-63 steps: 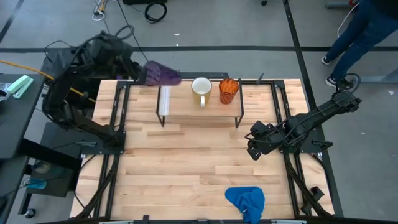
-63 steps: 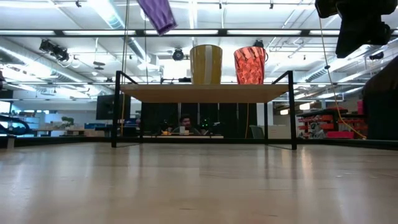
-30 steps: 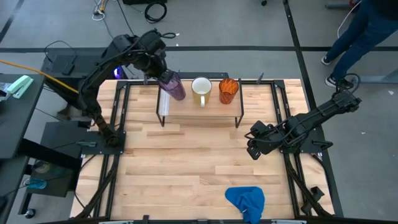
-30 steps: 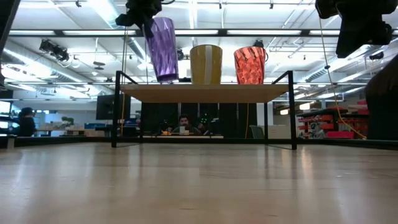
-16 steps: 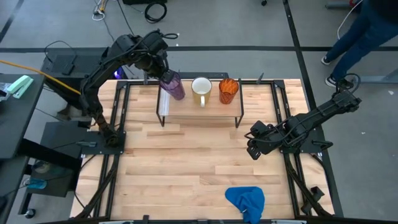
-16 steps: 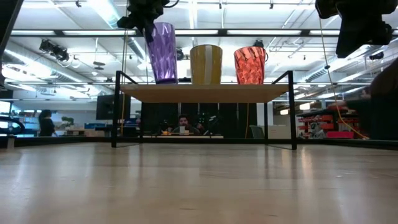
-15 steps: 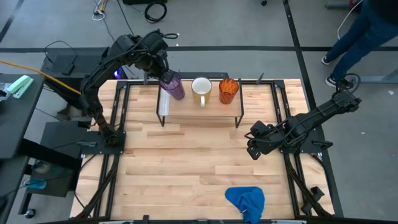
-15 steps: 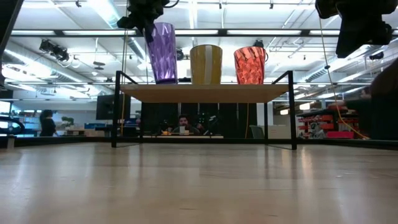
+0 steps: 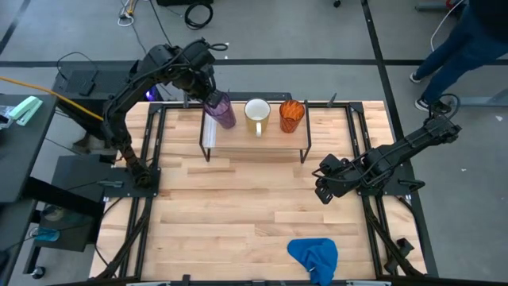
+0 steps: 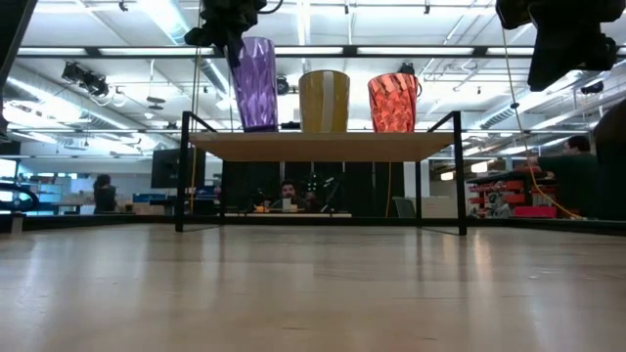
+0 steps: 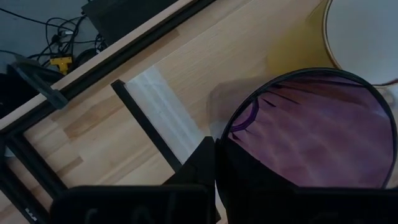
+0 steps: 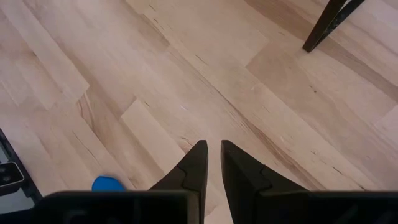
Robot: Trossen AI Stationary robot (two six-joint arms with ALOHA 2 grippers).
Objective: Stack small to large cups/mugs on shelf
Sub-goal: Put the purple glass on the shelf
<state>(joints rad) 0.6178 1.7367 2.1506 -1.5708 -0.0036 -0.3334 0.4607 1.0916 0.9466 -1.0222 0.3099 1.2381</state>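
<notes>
Three vessels stand in a row on the light-wood shelf (image 9: 254,144) (image 10: 323,145). The purple tumbler (image 9: 221,110) (image 10: 258,83) is at its left end, the white mug (image 9: 256,111) (image 10: 324,100) in the middle, the orange cup (image 9: 291,116) (image 10: 393,102) on the right. My left gripper (image 9: 208,96) (image 11: 217,158) is shut on the tumbler's rim from the far-left side. My right gripper (image 9: 321,191) (image 12: 214,155) hovers slightly open over bare tabletop to the right of the shelf. My left gripper holds the purple tumbler by its rim (image 11: 233,127), on the side away from the mug. One finger (image 11: 200,165) is outside the wall and the other inside the mouth. The fingers come from above, pointing down. The tumbler stands upright with its base on the shelf board (image 10: 259,128).
A crumpled blue cloth (image 9: 315,256) lies near the table's near edge, right of centre. Black rails (image 9: 151,151) run along the table's left and right sides. A person (image 9: 460,40) stands beyond the far right corner. Open tabletop lies in front of the shelf.
My left gripper has lowered the purple tumbler from a steep tilt in the air to upright at the shelf's left end, staying shut on its rim. The tumbler's base has come down onto the shelf board beside the mug.
</notes>
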